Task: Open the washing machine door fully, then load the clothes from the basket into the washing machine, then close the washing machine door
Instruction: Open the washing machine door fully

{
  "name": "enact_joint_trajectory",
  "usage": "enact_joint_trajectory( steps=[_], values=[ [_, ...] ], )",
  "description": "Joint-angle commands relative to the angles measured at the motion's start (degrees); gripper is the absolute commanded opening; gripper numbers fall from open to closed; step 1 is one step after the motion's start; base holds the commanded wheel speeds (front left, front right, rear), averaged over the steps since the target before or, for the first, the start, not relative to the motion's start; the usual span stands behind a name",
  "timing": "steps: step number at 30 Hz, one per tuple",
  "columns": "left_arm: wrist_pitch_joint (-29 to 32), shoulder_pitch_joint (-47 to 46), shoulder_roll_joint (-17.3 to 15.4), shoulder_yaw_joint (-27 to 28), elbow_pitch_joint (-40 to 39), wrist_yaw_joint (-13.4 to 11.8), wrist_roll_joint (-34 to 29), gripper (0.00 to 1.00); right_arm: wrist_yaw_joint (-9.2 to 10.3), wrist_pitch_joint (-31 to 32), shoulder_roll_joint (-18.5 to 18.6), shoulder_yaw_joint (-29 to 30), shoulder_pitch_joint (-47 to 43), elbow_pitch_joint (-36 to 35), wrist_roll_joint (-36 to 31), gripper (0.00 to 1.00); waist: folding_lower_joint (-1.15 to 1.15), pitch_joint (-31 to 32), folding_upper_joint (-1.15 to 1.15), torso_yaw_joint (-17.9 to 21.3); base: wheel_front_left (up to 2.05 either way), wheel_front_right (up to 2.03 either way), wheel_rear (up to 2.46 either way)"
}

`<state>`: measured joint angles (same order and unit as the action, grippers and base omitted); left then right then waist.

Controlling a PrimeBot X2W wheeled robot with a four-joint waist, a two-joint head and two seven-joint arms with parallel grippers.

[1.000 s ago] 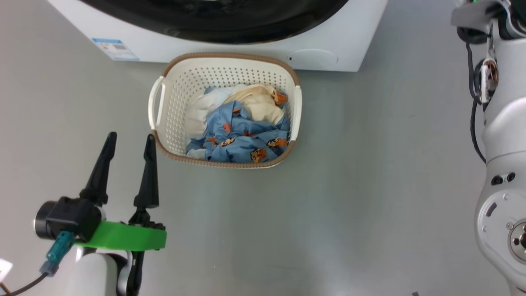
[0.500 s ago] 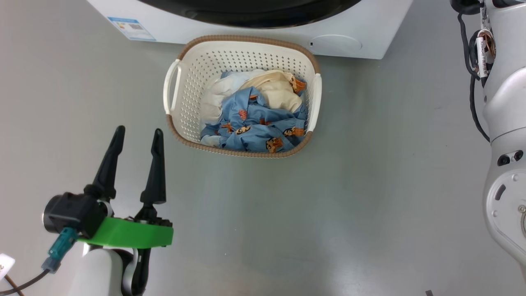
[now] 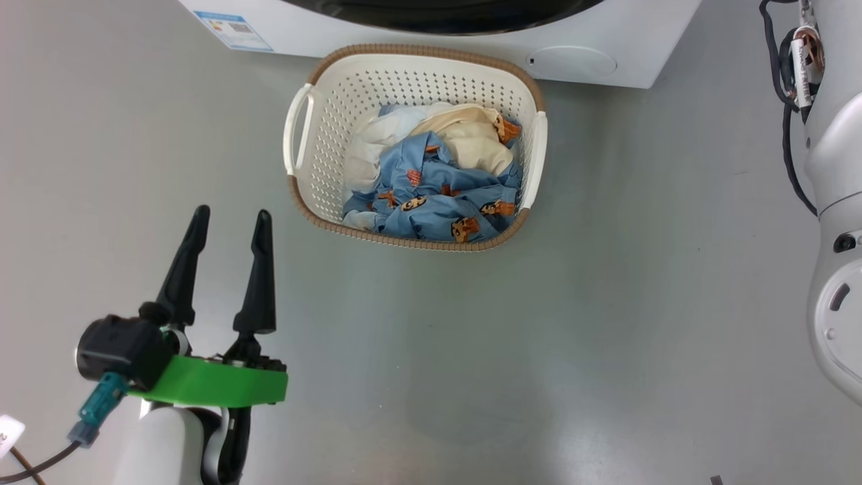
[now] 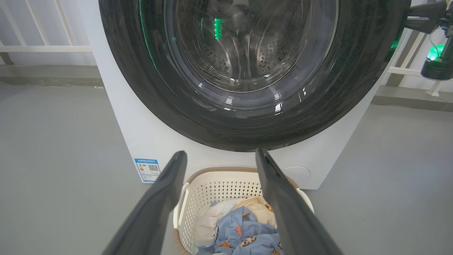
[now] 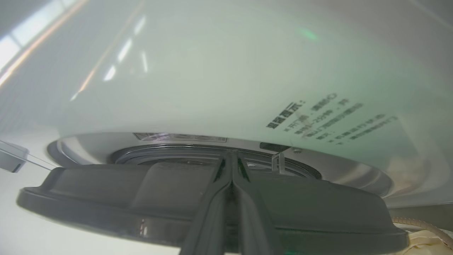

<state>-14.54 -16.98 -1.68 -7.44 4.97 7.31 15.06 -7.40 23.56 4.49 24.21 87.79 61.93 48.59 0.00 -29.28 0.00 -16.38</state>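
The washing machine (image 3: 640, 40) runs off the head view's top edge. The clothes (image 3: 438, 195) cover much of the bottom of the basket (image 3: 320, 135) — the print on the blue label (image 3: 237, 30) is too small to read.

Laundry corner, bare and plain, more test room than home, white washer (image 4: 141, 141) standing straight on a smooth grey floor (image 3: 539, 337), energy label (image 4: 148, 169) stuck by its base, basket (image 3: 323, 155) of clothes (image 3: 438, 195) on the floor before it, white railing (image 4: 46, 49) behind.
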Motion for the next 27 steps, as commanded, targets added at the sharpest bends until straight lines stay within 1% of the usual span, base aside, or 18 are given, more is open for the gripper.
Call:
enact_joint_trajectory(
  steps=[1,7,12,20,23,27],
  values=[
    [-0.46,-0.26,-1.21,1.87,-1.70,0.18,0.58,1.00,-0.09,-0.24,-1.61,-0.16,2.41,-1.11,-0.92,0.00,0.00,-0.22,0.00,-0.16,0.00,0.00,0.00],
    [-0.46,-0.54,-1.21,1.48,-1.65,0.18,1.55,1.00,-0.09,-0.91,-1.55,0.82,3.95,0.61,-3.17,0.00,0.00,-0.90,0.00,-0.72,0.00,0.00,0.00],
    [-0.46,-0.83,-1.20,1.59,-1.90,0.18,2.01,1.00,-0.09,2.16,-1.58,0.16,4.72,0.94,-3.28,0.00,0.00,-1.39,0.00,-0.90,0.00,0.00,0.00],
    [-0.46,-1.09,-1.20,2.39,-2.05,0.18,2.21,1.00,-0.09,9.86,-1.60,-4.01,2.06,-4.26,0.52,0.00,0.00,-1.30,0.00,-0.40,0.00,0.00,0.00],
    [-0.46,-1.18,-1.20,2.62,-2.13,0.18,2.10,1.00,-0.09,12.11,-1.60,-4.75,0.40,-6.66,1.77,0.00,0.00,-1.09,0.00,-0.04,0.00,0.00,0.00],
    [-0.46,-1.18,-1.20,2.69,-2.12,0.18,2.01,1.00,-0.09,14.43,-1.60,-5.11,-2.35,-8.79,1.56,0.00,0.00,-0.55,0.00,0.27,0.00,0.00,0.00]
  ],
)
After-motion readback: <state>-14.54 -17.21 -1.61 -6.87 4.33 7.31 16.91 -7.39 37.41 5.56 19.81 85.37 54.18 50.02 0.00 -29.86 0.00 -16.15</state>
